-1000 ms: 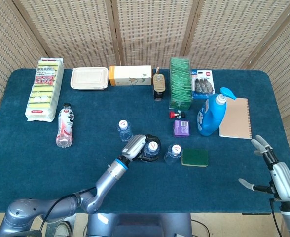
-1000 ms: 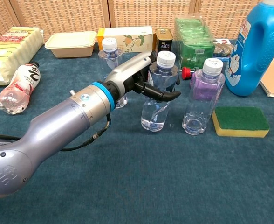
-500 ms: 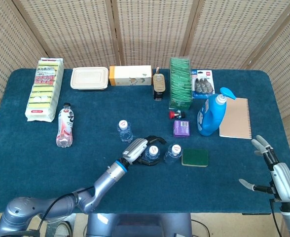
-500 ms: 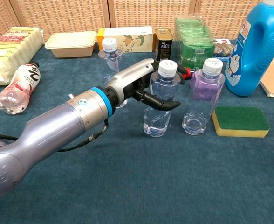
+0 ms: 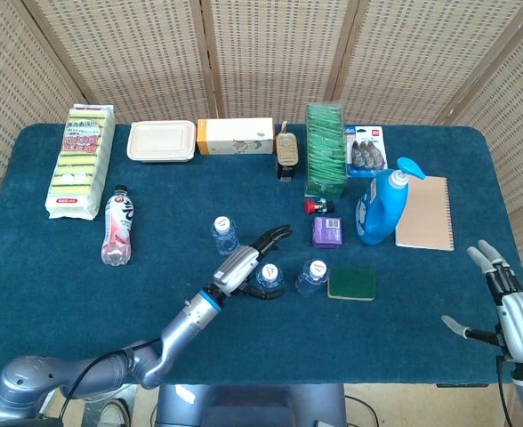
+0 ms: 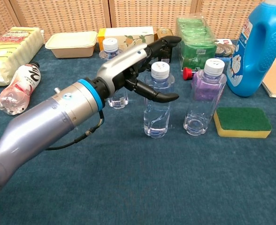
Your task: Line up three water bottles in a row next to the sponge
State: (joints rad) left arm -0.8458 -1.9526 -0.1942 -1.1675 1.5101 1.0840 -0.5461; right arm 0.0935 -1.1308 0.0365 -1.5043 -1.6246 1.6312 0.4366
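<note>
near the middle of the dark blue felt-covered table [image 6: 128, 187], three small clear plastic water bottles with white caps, all upright: nearest bottle [image 6: 157, 105] and second bottle [image 6: 205, 96] side by side, the second just beside the green-and-yellow sponge [image 6: 242, 122]; third bottle [image 6: 111, 70] apart, further back and left, partly hidden. left hand [image 6: 138, 65] spread wide around the nearest bottle, fingers apart, gripping nothing, thumb curved in front of the neck. right hand [image 5: 506, 302] at the table's right edge, fingers splayed, holding nothing. tall blue detergent jug [image 6: 261, 44] behind the sponge.
</note>
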